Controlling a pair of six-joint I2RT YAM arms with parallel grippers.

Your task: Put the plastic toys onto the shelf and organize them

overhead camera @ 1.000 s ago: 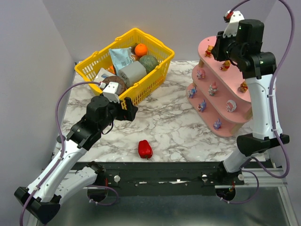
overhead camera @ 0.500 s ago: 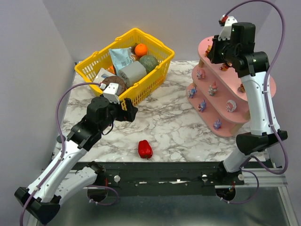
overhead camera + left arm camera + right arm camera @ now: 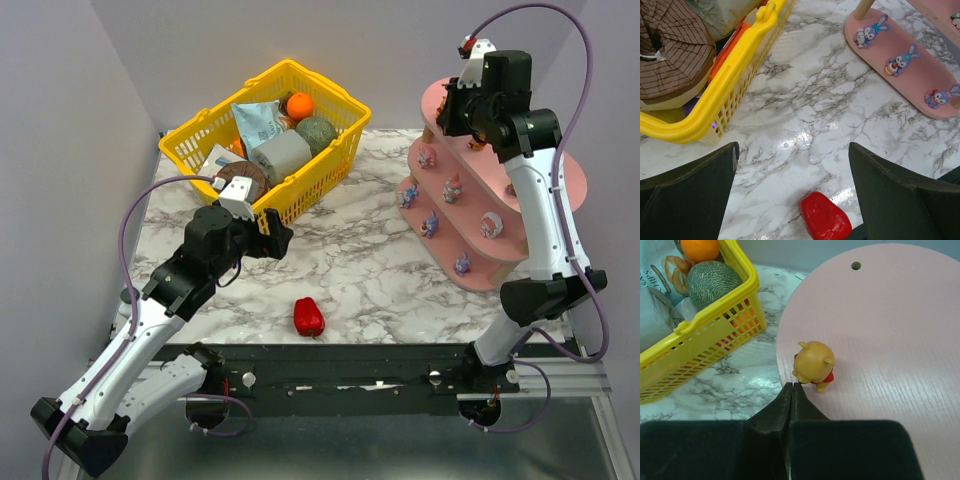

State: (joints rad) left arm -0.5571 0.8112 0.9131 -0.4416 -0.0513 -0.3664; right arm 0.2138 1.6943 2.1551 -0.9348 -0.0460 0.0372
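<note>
**Pink top board: right claw closed beside the bear**

Pink shelf [image 3: 480,275] stands at the right of the marble table [image 3: 360,265]. Most of the plastic toys [image 3: 453,187] are already spaced out along its lower tiers. In the left wrist view, three purple-blue rabbits [image 3: 900,60] lie in a row on the lowest board.

Your right gripper [image 3: 792,386] is up at the top board. Its jaws are pressed together with nothing between them. The tips sit at the orange-brown bear figurine [image 3: 814,362], which stands upright near the board's left edge, on the side facing the yellow basket [image 3: 715,320]. The tips look to be touching the bear, but from this angle you cannot be sure.

Judgement: closed jaws make a narrow pusher, so this pose suits nudging the bear rather than picking it up. The bear is close to the rim, so any push should go inward.

Your left gripper [image 3: 793,147] hovers over the table with its jaws spread wide and holding nothing. It is parked by the basket, well apart from the shelf and out of the right arm's way. The red pepper [image 3: 824,220] lies below it and is not part of the job.

No loose toys show on the table, so the task looks near done.
</note>
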